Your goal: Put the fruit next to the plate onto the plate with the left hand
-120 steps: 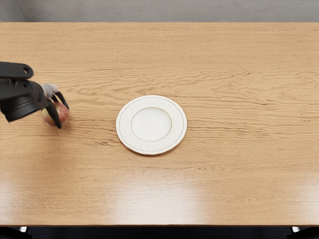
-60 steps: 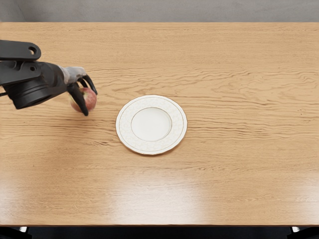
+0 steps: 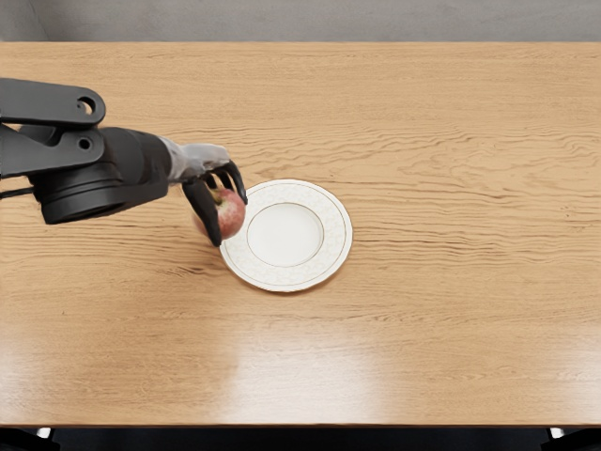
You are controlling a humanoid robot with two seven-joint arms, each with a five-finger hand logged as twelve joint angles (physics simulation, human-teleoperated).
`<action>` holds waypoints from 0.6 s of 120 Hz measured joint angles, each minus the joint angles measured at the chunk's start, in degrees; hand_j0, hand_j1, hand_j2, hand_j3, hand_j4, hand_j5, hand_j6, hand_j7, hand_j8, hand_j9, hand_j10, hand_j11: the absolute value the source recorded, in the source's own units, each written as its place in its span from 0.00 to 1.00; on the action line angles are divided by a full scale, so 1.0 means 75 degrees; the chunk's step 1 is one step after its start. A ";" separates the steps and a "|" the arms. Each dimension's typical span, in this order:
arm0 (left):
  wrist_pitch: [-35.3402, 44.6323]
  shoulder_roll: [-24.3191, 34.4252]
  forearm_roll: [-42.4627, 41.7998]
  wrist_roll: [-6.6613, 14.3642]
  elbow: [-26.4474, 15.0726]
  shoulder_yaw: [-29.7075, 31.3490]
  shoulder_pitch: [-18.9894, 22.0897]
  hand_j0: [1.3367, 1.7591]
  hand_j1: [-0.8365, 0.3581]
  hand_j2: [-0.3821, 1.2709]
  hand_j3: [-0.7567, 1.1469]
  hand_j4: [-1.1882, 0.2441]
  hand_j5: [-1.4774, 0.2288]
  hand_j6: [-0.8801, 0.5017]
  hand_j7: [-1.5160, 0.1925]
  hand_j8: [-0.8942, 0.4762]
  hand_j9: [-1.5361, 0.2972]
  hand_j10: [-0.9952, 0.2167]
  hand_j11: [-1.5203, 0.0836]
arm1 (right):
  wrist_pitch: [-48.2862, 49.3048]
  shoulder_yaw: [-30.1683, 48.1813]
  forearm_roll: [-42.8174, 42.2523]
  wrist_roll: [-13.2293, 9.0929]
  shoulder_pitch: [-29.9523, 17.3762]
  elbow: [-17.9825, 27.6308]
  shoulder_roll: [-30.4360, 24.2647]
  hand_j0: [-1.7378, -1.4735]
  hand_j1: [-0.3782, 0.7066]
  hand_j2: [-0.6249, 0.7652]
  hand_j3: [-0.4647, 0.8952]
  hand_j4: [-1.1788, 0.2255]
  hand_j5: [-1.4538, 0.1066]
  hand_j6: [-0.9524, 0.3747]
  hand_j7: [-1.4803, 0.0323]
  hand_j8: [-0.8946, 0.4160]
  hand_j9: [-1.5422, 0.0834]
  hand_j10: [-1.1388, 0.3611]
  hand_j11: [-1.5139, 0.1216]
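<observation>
A red and yellow apple [image 3: 228, 213] is held in my left hand [image 3: 218, 200], whose dark fingers are curled around it. The arm reaches in from the left edge. The apple hangs over the left rim of the white plate [image 3: 329, 246], which lies at the middle of the wooden table. The plate's inner well holds nothing. My right hand does not show.
The wooden table [image 3: 423, 122] stretches wide on all sides of the plate. Its far edge meets a grey wall at the top, and its front edge runs along the bottom of the view.
My left hand has carried the apple to the right, from the table's left side to the plate's left rim. More of the arm now shows.
</observation>
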 joint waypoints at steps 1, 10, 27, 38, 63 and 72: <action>-0.0012 -0.0012 -0.0001 0.0000 -0.0009 -0.0026 0.0002 0.76 0.46 0.53 0.40 0.41 0.38 0.37 0.40 0.40 0.39 0.38 0.44 | 0.0000 0.0000 0.0000 0.0000 0.0000 0.0000 0.0000 0.30 0.07 0.44 0.34 0.81 0.90 0.69 0.95 0.65 0.92 0.73 0.90; -0.0090 -0.0138 0.0001 -0.0001 -0.0065 -0.0246 0.0015 0.76 0.46 0.52 0.40 0.40 0.38 0.37 0.40 0.39 0.39 0.38 0.44 | -0.0002 0.0000 0.0000 0.0000 0.0000 0.0000 0.0000 0.30 0.07 0.44 0.34 0.81 0.90 0.69 0.95 0.65 0.92 0.73 0.90; -0.0139 -0.0497 0.0001 -0.0003 -0.0114 -0.0536 0.0015 0.76 0.45 0.55 0.40 0.41 0.37 0.37 0.41 0.39 0.39 0.37 0.44 | 0.0000 0.0000 0.0000 0.0000 0.0000 -0.0001 0.0000 0.30 0.07 0.44 0.34 0.81 0.90 0.69 0.95 0.65 0.92 0.73 0.90; -0.0120 -0.0827 -0.0010 -0.0004 -0.0082 -0.0647 0.0015 0.76 0.43 0.56 0.40 0.42 0.37 0.38 0.41 0.40 0.39 0.38 0.43 | -0.0002 0.0000 0.0000 0.0000 0.0000 0.0000 0.0000 0.30 0.07 0.44 0.34 0.81 0.90 0.69 0.95 0.65 0.92 0.73 0.90; -0.0084 -0.1381 0.0036 -0.0005 0.0725 -0.0756 0.0329 0.76 0.46 0.52 0.40 0.41 0.37 0.37 0.41 0.38 0.39 0.37 0.43 | -0.0004 0.0000 0.0000 0.0000 0.0000 -0.0001 0.0000 0.30 0.07 0.44 0.34 0.81 0.90 0.69 0.95 0.65 0.92 0.73 0.90; -0.0079 -0.1587 0.0086 -0.0004 0.1034 -0.0770 0.0445 0.76 0.47 0.52 0.40 0.40 0.37 0.36 0.42 0.38 0.39 0.37 0.43 | -0.0004 0.0000 0.0000 0.0000 0.0000 0.0000 0.0000 0.30 0.07 0.44 0.34 0.81 0.90 0.69 0.95 0.65 0.92 0.73 0.90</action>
